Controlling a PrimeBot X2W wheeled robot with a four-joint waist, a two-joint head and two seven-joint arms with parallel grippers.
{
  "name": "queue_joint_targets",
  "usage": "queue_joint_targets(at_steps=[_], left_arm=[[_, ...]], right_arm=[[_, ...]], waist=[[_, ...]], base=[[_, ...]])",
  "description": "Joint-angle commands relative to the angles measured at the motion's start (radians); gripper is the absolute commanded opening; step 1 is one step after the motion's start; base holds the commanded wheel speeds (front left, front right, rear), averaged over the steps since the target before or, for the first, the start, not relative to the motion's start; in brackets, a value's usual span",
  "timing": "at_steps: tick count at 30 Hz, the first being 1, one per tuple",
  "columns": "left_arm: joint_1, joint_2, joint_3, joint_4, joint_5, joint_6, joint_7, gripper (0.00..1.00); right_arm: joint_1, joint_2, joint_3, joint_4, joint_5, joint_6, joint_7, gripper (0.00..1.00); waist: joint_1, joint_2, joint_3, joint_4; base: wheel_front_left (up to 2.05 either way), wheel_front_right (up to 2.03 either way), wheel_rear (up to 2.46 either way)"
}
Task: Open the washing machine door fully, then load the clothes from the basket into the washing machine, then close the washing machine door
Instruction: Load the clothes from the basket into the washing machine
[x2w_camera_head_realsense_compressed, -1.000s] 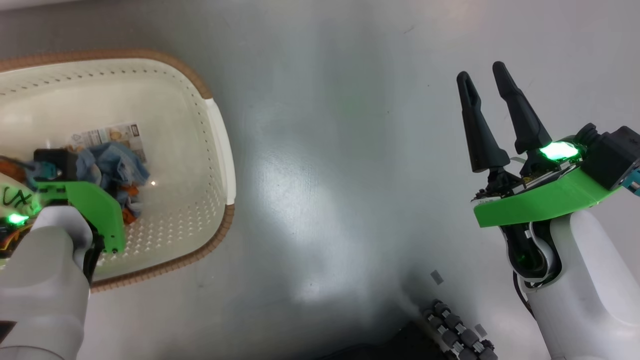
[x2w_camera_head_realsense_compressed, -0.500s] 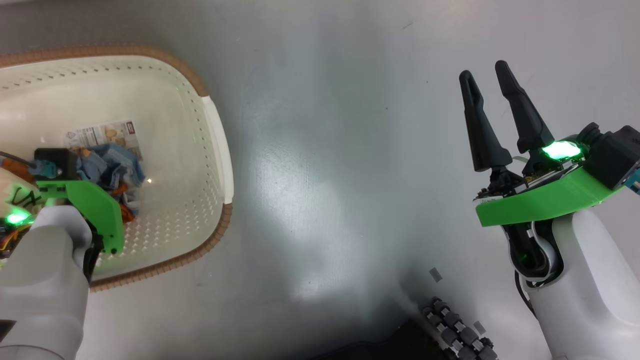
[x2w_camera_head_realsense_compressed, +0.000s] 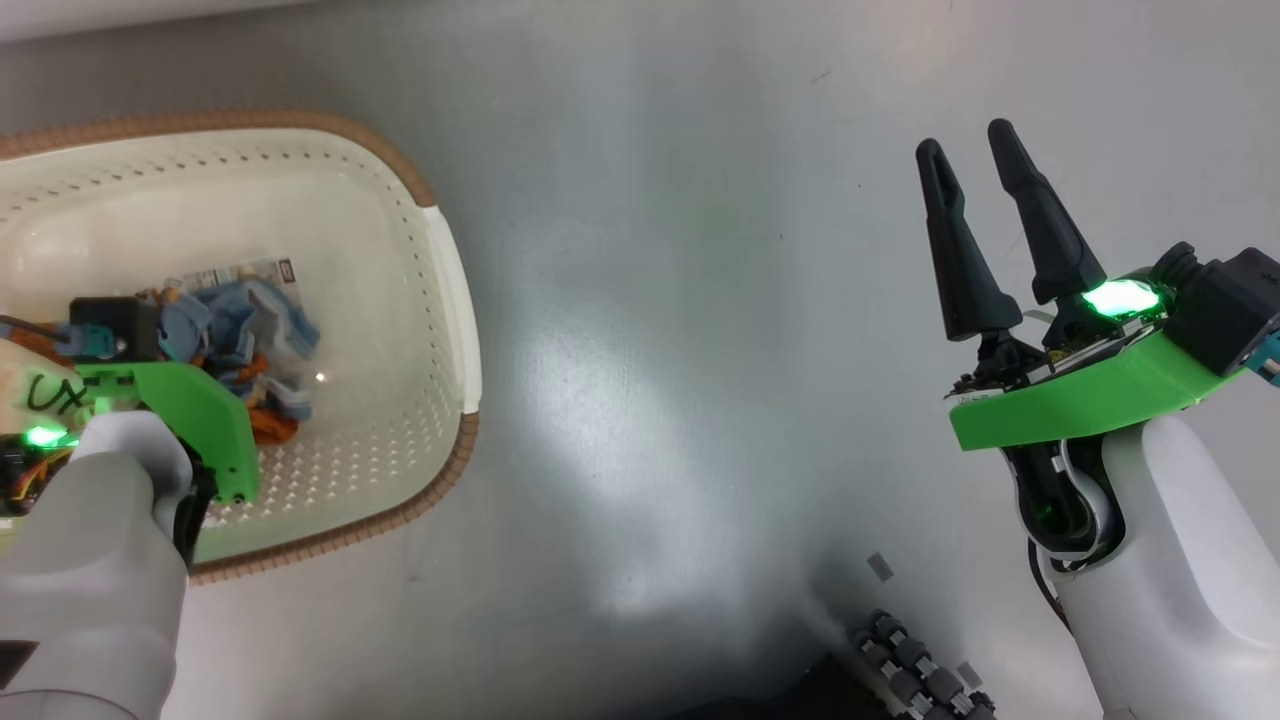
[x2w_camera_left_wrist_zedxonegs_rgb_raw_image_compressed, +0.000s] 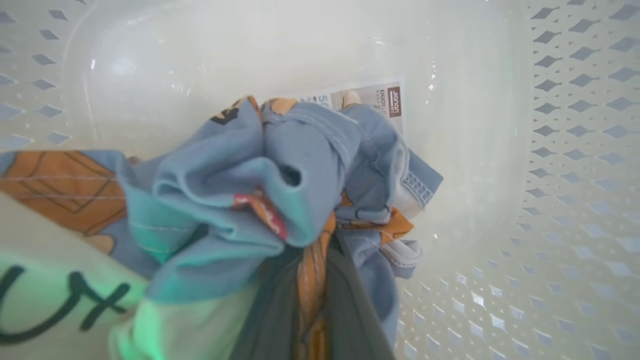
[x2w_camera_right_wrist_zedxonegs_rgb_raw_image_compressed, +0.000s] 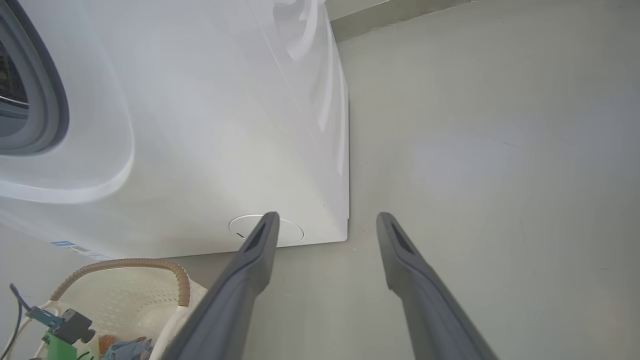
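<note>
Inside the cream basket (x2w_camera_head_realsense_compressed: 400, 400), the robot's left pincer (x2w_camera_left_wrist_zedxonegs_rgb_raw_image_compressed: 312, 260) is closed to a narrow gap on the clothes (x2w_camera_left_wrist_zedxonegs_rgb_raw_image_compressed: 280, 190), a strip of orange fabric nipped between its two dark fingers. The bundle of light blue cloth with orange patches is heaped toward the middle of the basket, partly covering the label sticker (x2w_camera_left_wrist_zedxonegs_rgb_raw_image_compressed: 375, 97) on the basket's floor and apart from the perforated walls. Whether it has left the basket's floor cannot be told. Well to the basket's right, the right pincer (x2w_camera_head_realsense_compressed: 965, 140) hangs over the bare floor (x2w_camera_head_realsense_compressed: 700, 350), spread wide and holding nothing. The washing machine (x2w_camera_right_wrist_zedxonegs_rgb_raw_image_compressed: 200, 125) stands just beyond the basket, its blue-grey gasket (x2w_camera_right_wrist_zedxonegs_rgb_raw_image_compressed: 50, 100) showing at the edge of the right wrist view and its round flap (x2w_camera_right_wrist_zedxonegs_rgb_raw_image_compressed: 287, 232) low on the front panel. The garments look light, soft and limp. They should offer little weight but will sag and trail from any single hold. A pinch on the thick, bunched middle, as here, seems the surest place to take them. A grip on a thin hem would likely slip or leave pieces behind. Loose tails could catch on the basket's brown rim on the way out.
</note>
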Motion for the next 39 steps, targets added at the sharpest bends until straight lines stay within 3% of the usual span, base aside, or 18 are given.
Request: queue_joint_targets(at_steps=[1,28,39], left_arm=[[0.031,0.026,0.015,-0.003,-0.007,-0.004,-0.013,0.00],[0.158,0.000,-0.002,-0.010,-0.080,-0.027,-0.257,0.00],[0.289,0.002,0.024,-0.185,-0.114,-0.029,-0.285,0.00]], right_arm=[[0.029,-0.007,0.016,-0.015,-0.006,0.002,-0.005,1.00],[0.077,-0.023,0.045,0.031,0.003,0.002,-0.005,1.00],[0.129,-0.042,0.059,0.068,0.016,0.002,-0.005,1.00]], waist=[[0.0000,-0.0001,-0.008,0.006],[0.0000,-0.0001,-0.273,0.066],[0.0000,-0.0001,-0.435,0.100]], base=[[0.00,0.00,0.00],[0.00,0.00,0.00],[0.00,0.00,0.00]])
